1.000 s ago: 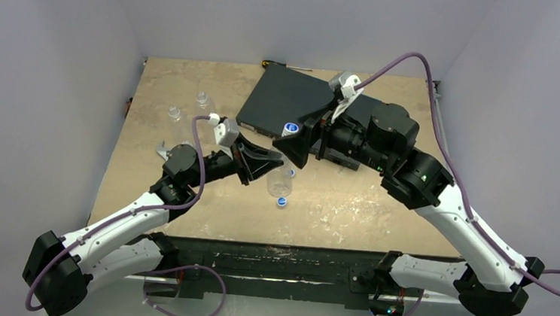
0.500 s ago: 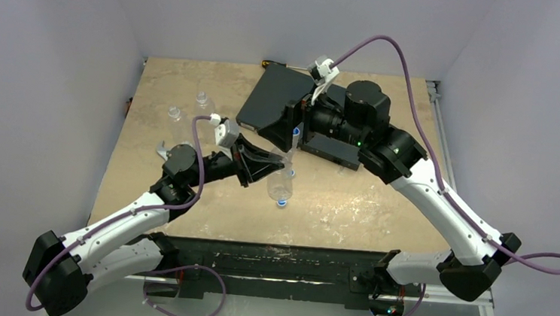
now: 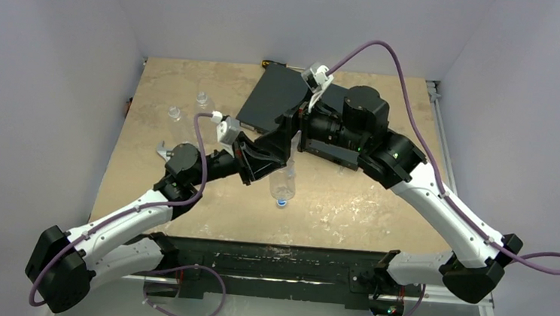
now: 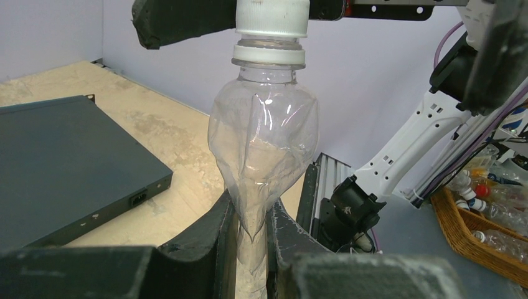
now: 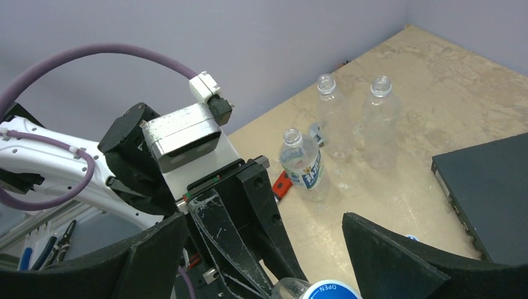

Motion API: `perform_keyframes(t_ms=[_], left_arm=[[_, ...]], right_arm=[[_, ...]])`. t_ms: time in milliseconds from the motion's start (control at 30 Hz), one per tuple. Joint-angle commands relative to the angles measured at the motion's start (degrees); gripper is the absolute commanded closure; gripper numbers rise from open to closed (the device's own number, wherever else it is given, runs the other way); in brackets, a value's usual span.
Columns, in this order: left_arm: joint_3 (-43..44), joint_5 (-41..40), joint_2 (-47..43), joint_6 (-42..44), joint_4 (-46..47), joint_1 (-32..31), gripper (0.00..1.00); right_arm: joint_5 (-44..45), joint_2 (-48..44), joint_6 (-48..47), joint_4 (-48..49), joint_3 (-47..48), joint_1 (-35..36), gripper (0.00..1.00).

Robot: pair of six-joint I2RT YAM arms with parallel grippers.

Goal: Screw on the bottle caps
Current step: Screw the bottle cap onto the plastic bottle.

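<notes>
My left gripper [image 4: 252, 205] is shut on the upper body of a clear bottle [image 4: 264, 137] and squeezes it flat. The bottle cap [image 4: 273, 15] sits on its neck; its blue top marked OPEN [image 5: 324, 289] shows in the right wrist view. My right gripper [image 5: 263, 218] is open, with one black finger [image 4: 180, 22] on each side of that cap and gaps between. From above, the right gripper [image 3: 282, 139] covers the neck, just beyond the left gripper [image 3: 262, 160]. The held bottle's lower body shows below them, with a loose blue cap on the table by its base.
Three uncapped bottles stand at the back left: one labelled [image 5: 303, 165] and two plain [image 5: 333, 118] [image 5: 380, 121]. A red-handled wrench [image 5: 281, 184] lies beside the labelled one. A flat black box [image 3: 278, 101] takes up the back middle. A small blue cap [image 5: 411, 237] lies near it.
My right gripper has swung left and come over the held bottle's capped neck, jaws still wide. The left gripper has kept its grip and barely moved.
</notes>
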Motion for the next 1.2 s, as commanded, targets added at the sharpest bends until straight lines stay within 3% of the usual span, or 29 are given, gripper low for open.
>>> perform_keyframes(t_ms=[0, 1167], left_arm=[[2.3, -0.9, 0.0, -1.3, 3.7, 0.4, 1.00], [0.8, -0.7, 0.7, -3.5, 0.2, 5.8, 1.00]], right_arm=[[-0.7, -2.0, -0.6, 2.2, -0.7, 0.2, 0.02], [3.0, -8.6, 0.0, -1.1, -4.4, 0.7, 0.02]])
